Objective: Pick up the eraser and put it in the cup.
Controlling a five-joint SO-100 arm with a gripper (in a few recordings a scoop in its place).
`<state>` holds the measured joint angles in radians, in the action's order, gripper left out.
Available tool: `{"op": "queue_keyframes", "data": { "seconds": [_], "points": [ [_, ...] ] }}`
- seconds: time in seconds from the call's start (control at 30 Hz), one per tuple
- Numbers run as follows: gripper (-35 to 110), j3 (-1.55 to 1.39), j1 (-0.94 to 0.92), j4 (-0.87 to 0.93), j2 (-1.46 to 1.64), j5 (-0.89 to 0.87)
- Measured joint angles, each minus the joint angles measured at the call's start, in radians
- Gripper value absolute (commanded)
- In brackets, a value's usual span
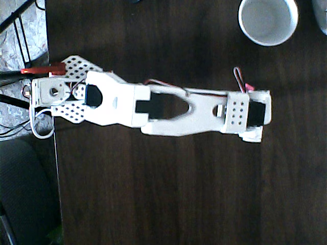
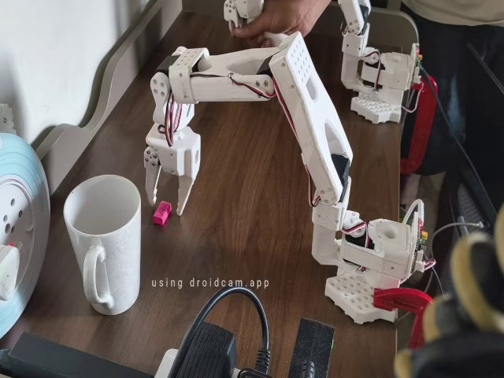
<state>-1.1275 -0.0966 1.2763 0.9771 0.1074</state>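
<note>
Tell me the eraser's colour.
Pink-red. The eraser shows best in the fixed view, lying on the table between the open gripper fingers.

You had a dark wooden table [image 2: 244, 205] under everything. At its near edge sat a black power adapter [image 2: 206, 350] with its cable; a pale blue disc [image 2: 24, 236] stood far left.

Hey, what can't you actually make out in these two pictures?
- Overhead view: the eraser is a pink sliver; the arm's wrist covers the rest.
- Overhead view: the cup is cut off by the top edge.
- Fixed view: whether the open hand touches the table; the angle doesn't settle it.
</note>
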Motion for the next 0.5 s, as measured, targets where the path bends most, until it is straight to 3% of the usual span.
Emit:
{"op": "queue_keyframes", "data": {
  "seconds": [0.23, 0.5],
  "points": [
    [0, 0.054, 0.005, 0.002, -0.009, 0.009],
    [0, 0.199, 0.023, 0.130, -0.011, 0.025]
  ]
}}
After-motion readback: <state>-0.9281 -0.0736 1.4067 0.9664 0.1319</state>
